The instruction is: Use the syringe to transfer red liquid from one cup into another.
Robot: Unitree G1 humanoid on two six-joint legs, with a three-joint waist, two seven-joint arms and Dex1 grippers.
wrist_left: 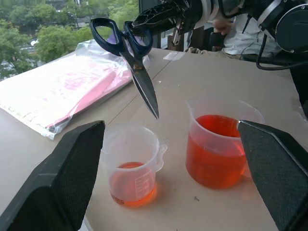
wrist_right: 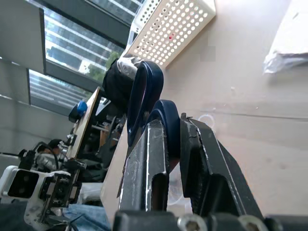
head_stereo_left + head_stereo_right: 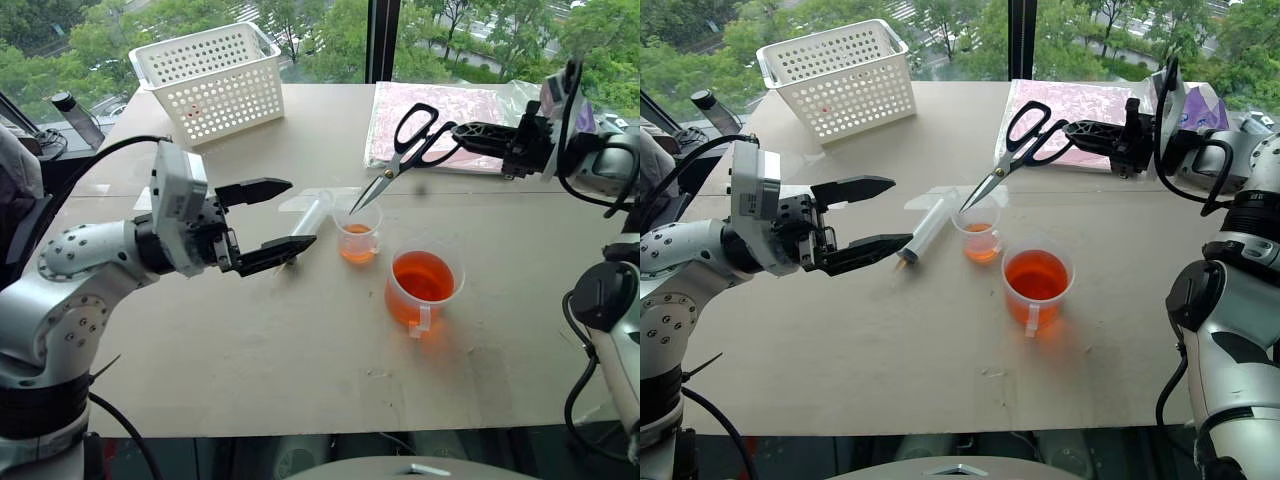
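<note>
right gripper (image 3: 462,129) clamped on scissors (image 3: 405,150), blades above small cup (image 3: 357,234). left gripper (image 3: 268,217) wide, empty, beside syringe (image 3: 926,228) lying on worktop (image 3: 300,340).

Black-handled scissors (image 3: 405,148) hang in the air above the table (image 3: 250,340), blades shut, tip pointing down and to the left, handle loops raised toward the right. White perforated plastic basket (image 3: 213,80) stands at the table's far left corner, near the window. Clear plastic bag holding pink and white sheets (image 3: 455,120) lies flat at the far right of the table, its near edge creased. Table top is pale beige board, bare along the near edge. A dark bottle with a grey cap (image 3: 78,118) stands off the table's left edge. Beyond the window glass, green treetops (image 3: 330,35) and a dark vertical window post (image 3: 383,40).
</note>
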